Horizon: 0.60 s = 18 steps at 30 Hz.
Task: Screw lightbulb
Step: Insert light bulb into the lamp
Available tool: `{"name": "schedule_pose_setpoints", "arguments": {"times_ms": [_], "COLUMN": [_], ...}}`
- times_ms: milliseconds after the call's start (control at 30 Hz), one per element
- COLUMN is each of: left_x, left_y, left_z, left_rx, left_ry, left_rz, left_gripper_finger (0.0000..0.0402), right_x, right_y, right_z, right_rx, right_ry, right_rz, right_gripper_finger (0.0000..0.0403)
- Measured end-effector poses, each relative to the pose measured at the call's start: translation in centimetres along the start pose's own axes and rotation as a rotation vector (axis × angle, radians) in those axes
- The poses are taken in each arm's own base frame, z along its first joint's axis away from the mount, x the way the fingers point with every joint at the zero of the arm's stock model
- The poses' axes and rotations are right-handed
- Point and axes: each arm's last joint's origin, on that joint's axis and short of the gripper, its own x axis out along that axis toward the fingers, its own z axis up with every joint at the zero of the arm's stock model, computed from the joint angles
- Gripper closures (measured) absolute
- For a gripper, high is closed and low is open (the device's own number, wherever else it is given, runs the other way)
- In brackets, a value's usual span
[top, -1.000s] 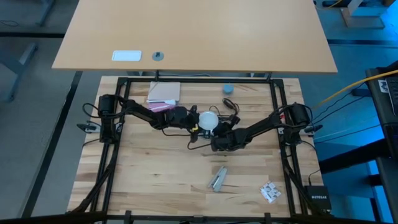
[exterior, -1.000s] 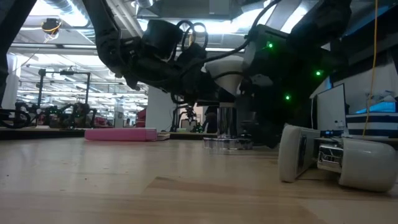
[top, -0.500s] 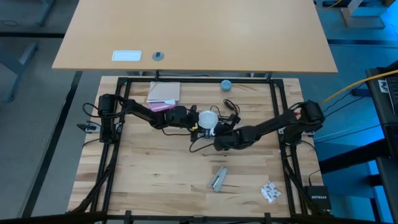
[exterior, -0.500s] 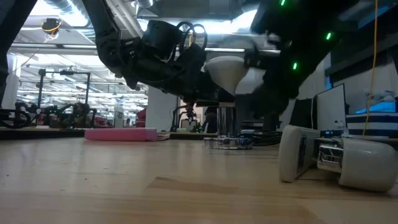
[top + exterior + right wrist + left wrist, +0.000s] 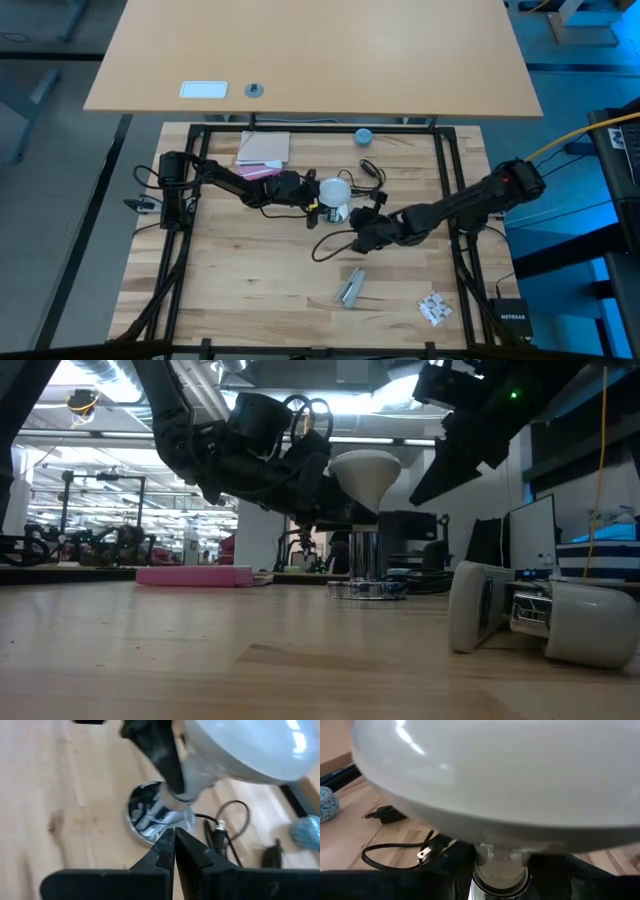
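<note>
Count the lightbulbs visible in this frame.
1: the lightbulb sits mid-table on the silvery socket, its neck between the left gripper's fingers. No others are visible.

Pale wooden desk (image 5: 310, 55) beyond the table; bright ceiling lights (image 5: 80, 400) behind.

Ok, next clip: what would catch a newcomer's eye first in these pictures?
The frosted white lightbulb at the table's middle, standing neck-down over the silvery socket, with the left pincer around its neck. Then the right pincer, shut and empty, just beside the socket on the front side. A thin black cord loops across the wood nearby.
</note>
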Motion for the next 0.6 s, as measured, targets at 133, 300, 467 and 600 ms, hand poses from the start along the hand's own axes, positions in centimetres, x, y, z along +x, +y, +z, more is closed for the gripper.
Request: {"name": "schedule_pose_setpoints", "arguments": {"times_ms": [133,300,467,600], "left_x": [0.0,0.0,0.0,0.0], "left_y": [0.0,0.0,0.0,0.0], "left_z": [0.0,0.0,0.0,0.0], "left_rx": [-0.001,-0.001,-0.001,-0.001], "left_ry": [0.001,0.001,0.0,0.001], "left_rz": [0.0,0.0,-0.007,-0.007], "left_gripper_finger": [0.0247,0.0247,0.0247,0.0247], "right_x": [0.5,1.5,3.2,5.1], "right_y": [0.5,1.5,2.9,4.3], "right_z": [-0.1,0.2,0.3,-0.5], "right_rx": [-0.052,-0.044,-0.2,-0.315], "right_ry": [0.019,-0.025,-0.083,-0.083], "right_rz": [0.073,0.099,0.103,0.125], "right_gripper_finger": [0.038,0.0323,0.0253,0.0239]}}
